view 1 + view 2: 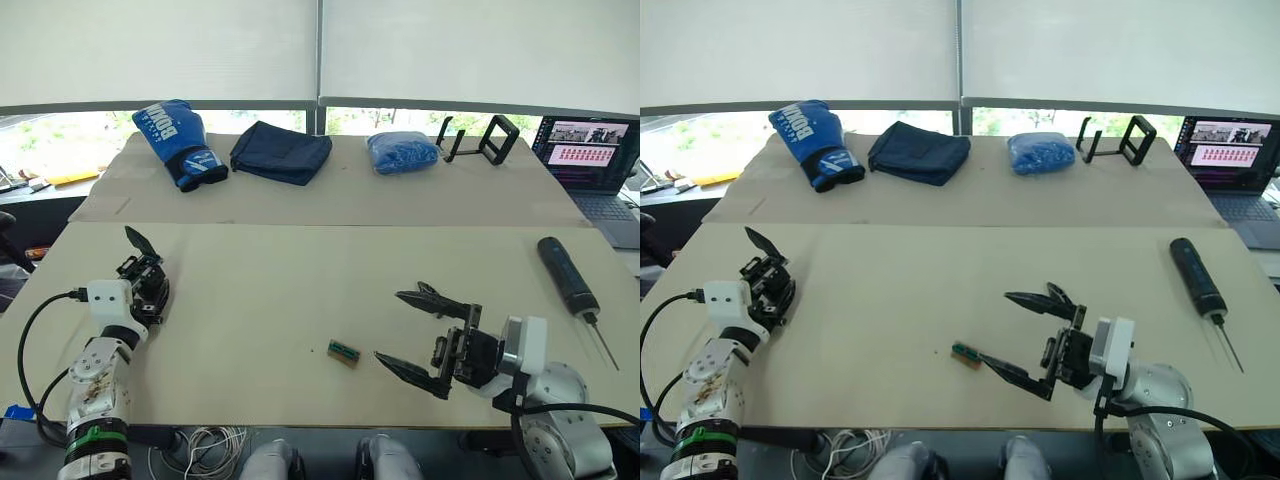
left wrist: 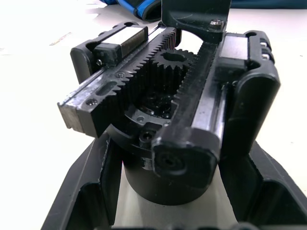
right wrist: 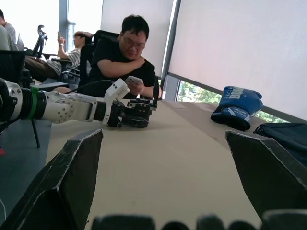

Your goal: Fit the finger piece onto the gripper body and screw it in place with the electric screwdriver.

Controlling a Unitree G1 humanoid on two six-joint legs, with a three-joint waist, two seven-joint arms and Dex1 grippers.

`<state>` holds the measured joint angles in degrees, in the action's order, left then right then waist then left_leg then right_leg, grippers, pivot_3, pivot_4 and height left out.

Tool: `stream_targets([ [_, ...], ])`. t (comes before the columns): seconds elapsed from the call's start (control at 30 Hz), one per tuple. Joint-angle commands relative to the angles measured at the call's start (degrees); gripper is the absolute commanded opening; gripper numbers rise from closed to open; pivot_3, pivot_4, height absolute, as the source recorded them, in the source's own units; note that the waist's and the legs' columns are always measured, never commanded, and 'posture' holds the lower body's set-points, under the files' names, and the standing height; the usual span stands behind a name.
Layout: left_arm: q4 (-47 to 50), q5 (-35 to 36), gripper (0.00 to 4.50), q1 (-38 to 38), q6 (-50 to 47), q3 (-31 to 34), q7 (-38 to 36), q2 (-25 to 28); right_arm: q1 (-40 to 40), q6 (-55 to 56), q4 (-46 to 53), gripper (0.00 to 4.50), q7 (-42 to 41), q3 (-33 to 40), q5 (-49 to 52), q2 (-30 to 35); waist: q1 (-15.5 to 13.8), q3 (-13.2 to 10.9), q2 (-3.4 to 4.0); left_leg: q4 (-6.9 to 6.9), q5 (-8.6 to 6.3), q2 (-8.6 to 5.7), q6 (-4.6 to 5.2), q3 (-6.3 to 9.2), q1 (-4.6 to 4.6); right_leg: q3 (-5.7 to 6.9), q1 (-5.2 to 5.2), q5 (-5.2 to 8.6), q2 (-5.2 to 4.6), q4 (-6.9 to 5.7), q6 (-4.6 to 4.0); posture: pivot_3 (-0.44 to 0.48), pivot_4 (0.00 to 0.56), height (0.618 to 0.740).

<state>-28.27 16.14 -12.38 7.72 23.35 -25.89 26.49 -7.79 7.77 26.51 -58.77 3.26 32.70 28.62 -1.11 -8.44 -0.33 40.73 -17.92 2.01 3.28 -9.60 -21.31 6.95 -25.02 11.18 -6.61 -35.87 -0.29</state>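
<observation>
Matt black plastic gripper body (image 2: 168, 120), toothed racks

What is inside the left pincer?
The gripper body sits between the left pincer's two black fingers, with its gear and toothed racks showing on top. Its underside and where it meets the table are hidden.

You are looking at one legible marking: white block lettering on the blue boxing glove (image 1: 178, 140) at the far table, appearing to read "BOXING". The laptop screen (image 1: 586, 143) is showing content too small to read.
</observation>
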Motion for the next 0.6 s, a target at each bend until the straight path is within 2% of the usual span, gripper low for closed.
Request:
stream_targets([
  [0.03,6.2,2.8,2.33,1.1,1.8,-0.2,-2.7,-0.8,-0.8,2.5,0.5,4.5,-0.7,2.0,0.1,0.6,0.0,0.0,-0.02,0.0,0.0,0.0,0.01,0.0,-0.01,0.0,0.0,-0.03,-0.01,0.0,-0.05,0.0,0.15,0.74],
  [0.2,25.4,7.2,2.33,3.3,-5.6,-6.4,-6.9,-2.4,-4.0,3.6,0.6,4.5,-1.9,4.3,0.6,1.8,-0.3,-0.4,-0.64,0.12,-0.01,-0.01,0.08,0.07,-0.43,0.14,-0.17,-0.06,-0.01,0.06,-0.1,0.0,0.15,0.74],
  [0.27,32.4,9.5,2.33,4.3,-10.1,-11.7,-10.9,-2.7,-5.5,4.2,0.7,4.5,-2.4,5.6,1.3,2.1,-0.4,-0.4,-0.74,0.23,0.01,-0.01,0.11,0.13,-0.63,0.18,-0.24,-0.08,0.02,0.09,-0.11,0.0,0.15,0.74],
  [0.33,36.4,8.3,2.33,5.0,-12.5,-18.0,-14.2,-3.0,-7.6,3.7,1.7,4.5,-2.1,6.8,2.6,2.1,-0.3,-0.4,-0.72,0.23,0.03,-0.06,0.16,0.11,-0.61,0.12,-0.21,-0.07,0.02,0.13,-0.09,0.0,0.15,0.74],
  [0.43,36.2,4.1,2.33,3.3,-13.2,-26.7,-16.2,-4.9,-11.2,3.7,3.1,4.5,-2.0,8.2,2.4,2.2,-0.2,-0.4,-0.63,0.17,0.06,-0.08,0.22,0.07,-0.44,0.03,-0.12,-0.02,0.08,0.15,-0.02,0.0,0.15,0.74],
  [0.6,32.0,-1.5,2.33,-0.2,-10.4,-32.5,-16.6,-6.8,-14.1,3.2,6.2,4.5,-0.2,8.4,1.7,2.0,0.8,-0.4,-0.61,0.06,0.29,0.05,0.34,0.08,-0.33,-0.04,-0.21,0.25,0.3,0.04,0.26,0.0,0.15,0.74],
])
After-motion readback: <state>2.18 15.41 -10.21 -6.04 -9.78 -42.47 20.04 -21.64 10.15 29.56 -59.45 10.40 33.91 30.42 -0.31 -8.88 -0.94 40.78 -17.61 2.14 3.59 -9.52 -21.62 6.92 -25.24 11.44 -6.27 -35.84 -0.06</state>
